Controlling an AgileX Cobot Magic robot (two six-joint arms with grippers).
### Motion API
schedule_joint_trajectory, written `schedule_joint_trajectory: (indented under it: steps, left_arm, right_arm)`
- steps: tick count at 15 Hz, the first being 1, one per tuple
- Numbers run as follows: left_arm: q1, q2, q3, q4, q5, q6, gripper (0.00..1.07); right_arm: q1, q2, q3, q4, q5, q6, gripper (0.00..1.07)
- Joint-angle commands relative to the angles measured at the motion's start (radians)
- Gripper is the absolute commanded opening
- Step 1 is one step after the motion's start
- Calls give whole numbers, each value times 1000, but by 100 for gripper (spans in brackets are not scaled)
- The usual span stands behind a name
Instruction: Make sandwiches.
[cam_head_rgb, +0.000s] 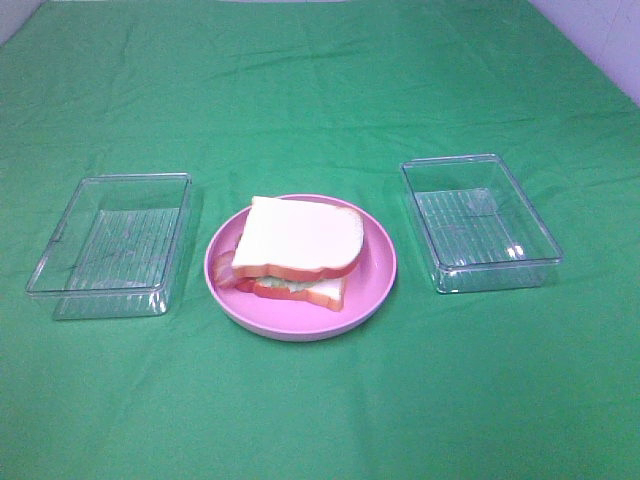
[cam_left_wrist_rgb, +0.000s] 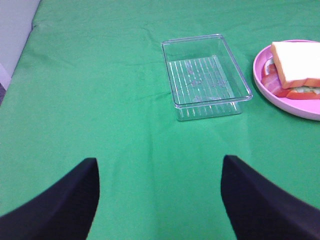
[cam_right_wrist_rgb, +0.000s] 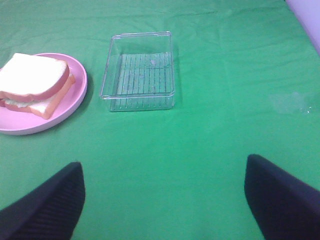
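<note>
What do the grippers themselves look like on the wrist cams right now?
Only the fingers show. The left gripper has two smooth black fingers with rounded tips. The right gripper has matching black fingers with faint fine ribbing. No cables, markings or arm links are visible.

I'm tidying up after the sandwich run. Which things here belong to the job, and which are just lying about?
Part of the job:
- sandwich, stacked
- pink plate under it

Just lying about:
- left clear tray, empty
- right clear tray, empty
- green cloth

Both grippers are open over the cloth, away from everything.
</note>
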Motion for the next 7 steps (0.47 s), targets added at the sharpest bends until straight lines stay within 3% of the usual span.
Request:
schedule_joint_trajectory:
  steps: [1,7]
  left_arm:
    - [5,-18,0,-2,-9,2,66]
    - [5,-18,0,-2,-10,3,66]
  right_arm:
    - [-5,-14,4,5,-9,5,81]
    - [-5,-14,4,5,-9,5,81]
